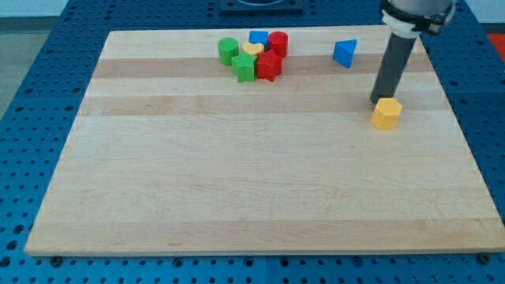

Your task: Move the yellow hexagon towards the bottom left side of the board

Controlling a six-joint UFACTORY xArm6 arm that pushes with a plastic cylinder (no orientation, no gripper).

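The yellow hexagon (387, 113) lies on the wooden board (237, 181) at the view's right, in the upper half. My tip (378, 101) stands right at the hexagon's upper left edge, touching it or nearly so. The dark rod rises from there toward the view's top right.
A blue triangle (345, 53) lies left of the rod near the view's top. A cluster at the top middle holds a green cylinder (228, 50), a green block (245, 68), a yellow block (252, 50), a blue block (258, 37), a red cylinder (278, 42) and a red block (269, 66).
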